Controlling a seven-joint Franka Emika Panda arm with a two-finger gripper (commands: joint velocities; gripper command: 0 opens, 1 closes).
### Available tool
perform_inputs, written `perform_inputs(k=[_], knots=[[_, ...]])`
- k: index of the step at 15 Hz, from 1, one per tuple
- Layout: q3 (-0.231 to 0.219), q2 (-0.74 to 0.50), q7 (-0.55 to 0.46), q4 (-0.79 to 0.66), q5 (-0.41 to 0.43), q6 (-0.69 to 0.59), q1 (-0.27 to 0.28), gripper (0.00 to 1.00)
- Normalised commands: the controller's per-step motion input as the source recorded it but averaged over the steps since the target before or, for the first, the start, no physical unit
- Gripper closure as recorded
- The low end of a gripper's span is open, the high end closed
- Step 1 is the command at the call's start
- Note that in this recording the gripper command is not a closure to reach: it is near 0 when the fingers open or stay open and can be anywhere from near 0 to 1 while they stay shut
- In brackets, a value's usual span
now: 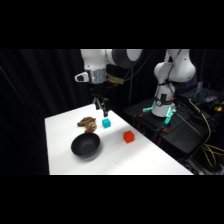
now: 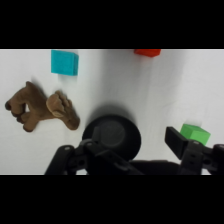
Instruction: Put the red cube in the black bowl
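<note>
I'm hovering the gripper (image 1: 102, 108) near the cyan cube (image 1: 106, 122), holding nothing; it's fully open. I'm steering toward the red cube (image 1: 129, 136), lying right of the black bowl (image 1: 85, 146).

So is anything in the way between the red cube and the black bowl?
No, nothing visible. In the side view the red cube sits on bare table to the right of the black bowl. The cyan cube and the brown lumpy thing lie farther back, off that path.
</note>
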Motion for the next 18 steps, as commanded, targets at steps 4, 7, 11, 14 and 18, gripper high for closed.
perform_inputs(k=[4,7,11,14,18], knots=[[0.028,-0.02,0.07,-0.02,0.002,0.01,-0.011,0.00],[0.049,-0.14,0.24,-0.20,0.000,0.12,0.032,0.00],[0.059,-0.25,0.21,-0.42,0.024,0.28,0.058,0.00],[0.060,-0.33,0.18,-0.56,0.030,0.39,0.067,0.00],[0.028,-0.34,0.11,-0.51,0.046,0.39,0.038,0.00]])
